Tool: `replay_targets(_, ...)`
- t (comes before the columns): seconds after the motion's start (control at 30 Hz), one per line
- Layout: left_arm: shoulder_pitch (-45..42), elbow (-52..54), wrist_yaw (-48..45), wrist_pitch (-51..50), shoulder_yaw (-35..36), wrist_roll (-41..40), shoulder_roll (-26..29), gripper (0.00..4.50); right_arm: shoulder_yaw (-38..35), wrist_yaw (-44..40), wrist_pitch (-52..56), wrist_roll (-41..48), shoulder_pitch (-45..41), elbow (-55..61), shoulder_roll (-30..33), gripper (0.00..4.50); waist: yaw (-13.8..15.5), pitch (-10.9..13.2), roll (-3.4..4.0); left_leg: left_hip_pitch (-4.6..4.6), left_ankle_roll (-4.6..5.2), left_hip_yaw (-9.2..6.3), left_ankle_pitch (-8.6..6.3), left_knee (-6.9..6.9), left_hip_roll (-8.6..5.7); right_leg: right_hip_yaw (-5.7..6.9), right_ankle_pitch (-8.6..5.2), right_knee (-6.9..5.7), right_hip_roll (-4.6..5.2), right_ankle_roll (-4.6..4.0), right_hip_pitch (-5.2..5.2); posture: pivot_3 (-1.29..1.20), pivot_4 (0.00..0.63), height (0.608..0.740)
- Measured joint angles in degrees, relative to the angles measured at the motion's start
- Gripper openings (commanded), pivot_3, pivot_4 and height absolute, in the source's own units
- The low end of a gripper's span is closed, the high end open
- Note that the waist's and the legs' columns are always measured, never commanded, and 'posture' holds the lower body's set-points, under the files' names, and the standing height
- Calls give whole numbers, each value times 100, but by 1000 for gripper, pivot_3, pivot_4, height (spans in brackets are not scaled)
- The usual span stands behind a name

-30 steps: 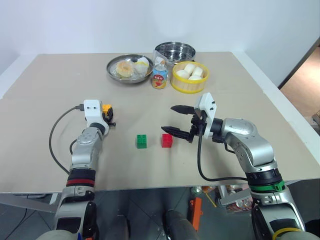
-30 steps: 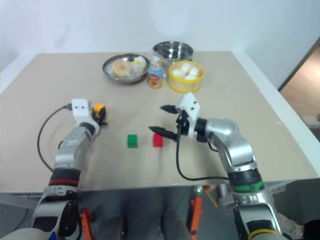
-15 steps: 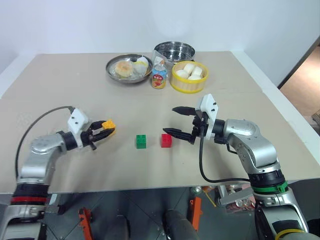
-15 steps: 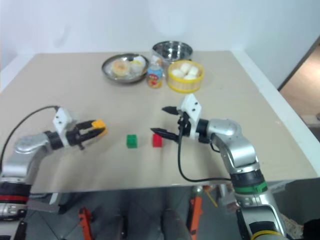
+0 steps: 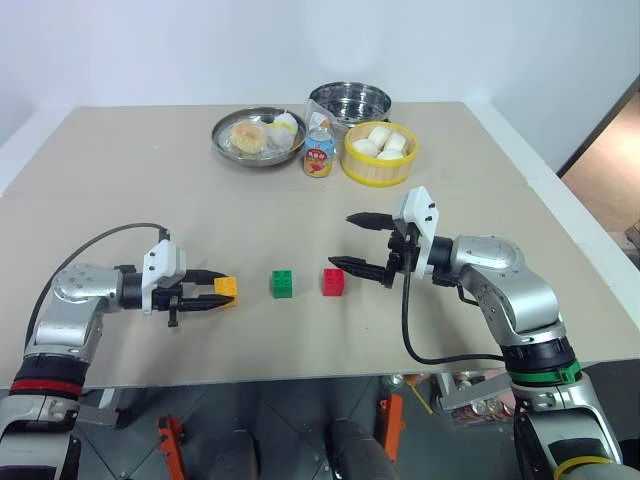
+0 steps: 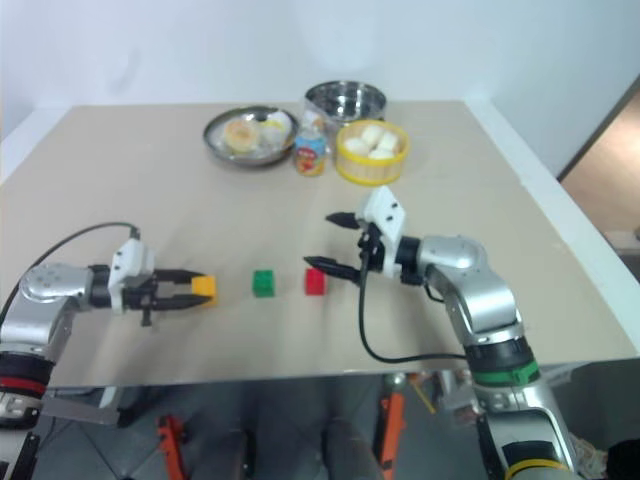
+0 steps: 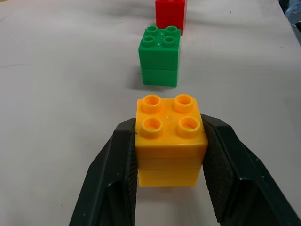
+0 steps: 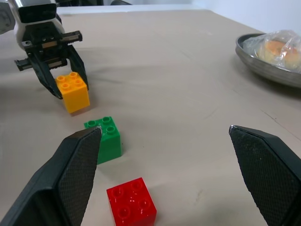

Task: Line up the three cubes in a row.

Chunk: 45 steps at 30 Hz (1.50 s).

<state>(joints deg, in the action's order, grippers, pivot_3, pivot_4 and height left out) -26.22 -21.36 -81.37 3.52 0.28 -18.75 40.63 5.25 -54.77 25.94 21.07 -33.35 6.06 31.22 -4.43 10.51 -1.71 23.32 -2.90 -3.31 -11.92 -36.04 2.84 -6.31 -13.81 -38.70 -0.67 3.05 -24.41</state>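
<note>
From the head views, we see the left tool [image 5: 205,293] clamped on the yellow-orange cube [image 5: 226,288], low over the tabletop [image 5: 120,180] and just to the left of the green cube [image 5: 283,283]. The red cube [image 5: 333,281] sits just beyond the green one, so the three already fall roughly on one line. The right tool [image 5: 365,243] hovers just right of the red cube, its fingers spread wide and holding nothing.

In the left wrist view, the black fingers [image 7: 117,174] press the two smooth side walls of the yellow-orange cube [image 7: 170,141], studs up, with green and red lined up ahead.

In the right wrist view, the yellow-orange cube [image 8: 73,91] looks square to the left tool [image 8: 49,61].

We judge these bricks light, rigid and slick-sided, so a grip on opposite flat faces, below the studs, suits them best.
</note>
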Motion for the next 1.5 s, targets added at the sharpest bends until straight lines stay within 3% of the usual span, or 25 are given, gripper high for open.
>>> replay_targets(0.63, -136, -289, -32, 324, -161, 202, -155, 1334, -3, 26, 154, 61, 115, 193, 123, 4500, 1, 0, 0, -1, 2, 0, -1, 5, 0, 0, -1, 0, 0, 3, 0, 0, 150, 734)
replay_targets(0.7, -149, -311, -30, 392, -176, 229, -159, 2370, -3, 27, 154, 61, 120, 193, 123, 4500, 1, 0, 0, -1, 2, 0, -1, 4, 0, 0, -1, 0, 0, 3, 0, 0, 150, 734)
replay_targets(0.9, -170, -510, -33, 526, -264, 359, -194, 4388, -3, 27, 154, 61, 145, 193, 123, 4500, 1, 0, 0, -1, 2, -1, -1, 4, 0, 0, -1, -1, -1, 2, 0, 0, 150, 734)
replay_targets(1.13, -256, -471, -24, 418, -237, 318, -133, 4449, -5, 61, 162, 101, 159, 192, 115, 4500, -2, 0, 0, -1, 2, -1, -1, 5, 1, 1, -1, -1, -2, 3, -1, 0, 150, 734)
replay_targets(1.37, 176, 834, 547, -1168, 485, -344, 360, 4449, -87, 107, 190, 230, 160, 101, 69, 4500, -9, 1, 0, -2, 3, 0, -2, 8, 5, 1, -2, -2, -1, 4, -1, 0, 150, 734)
replay_targets(1.5, 329, 1255, 1381, -1823, 898, -609, 245, 4449, -87, 102, 141, 223, 116, -138, 11, 4500, -3, 1, -1, -1, 3, -2, -2, 5, 5, 4, -1, -2, -2, 2, -1, 0, 150, 734)
